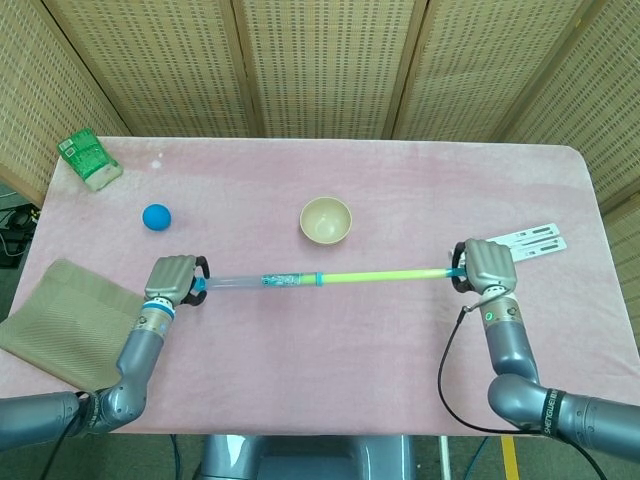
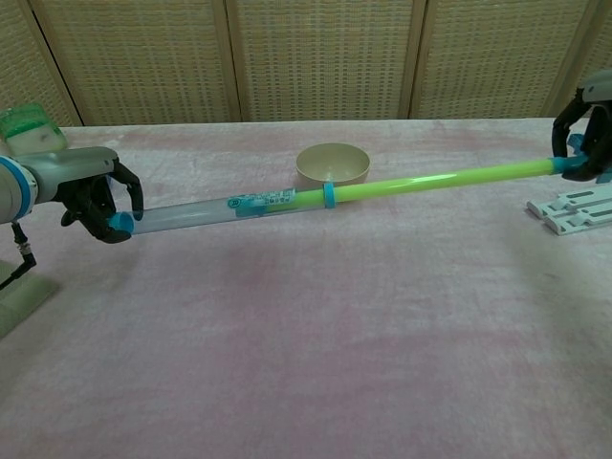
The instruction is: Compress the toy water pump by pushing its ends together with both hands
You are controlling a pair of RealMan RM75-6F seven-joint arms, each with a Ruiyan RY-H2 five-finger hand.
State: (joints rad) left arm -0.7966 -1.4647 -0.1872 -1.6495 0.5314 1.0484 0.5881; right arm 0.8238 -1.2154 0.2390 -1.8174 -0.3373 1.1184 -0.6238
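The toy water pump (image 1: pixel 300 280) (image 2: pixel 277 200) is a clear tube with blue caps and a long green rod, stretched across the pink table (image 1: pixel 330 340) and lifted off it. My left hand (image 1: pixel 172 279) (image 2: pixel 96 193) grips the blue cap at the tube's end. My right hand (image 1: pixel 485 264) (image 2: pixel 583 129) grips the blue end of the green rod. The rod is still drawn far out of the tube.
A cream bowl (image 1: pixel 326 220) (image 2: pixel 332 165) stands just behind the pump's middle. A blue ball (image 1: pixel 156 216) and a green carton (image 1: pixel 88 159) lie at the back left. A tan cloth (image 1: pixel 60 320) covers the front left corner. A white flat piece (image 1: pixel 530 241) lies by my right hand.
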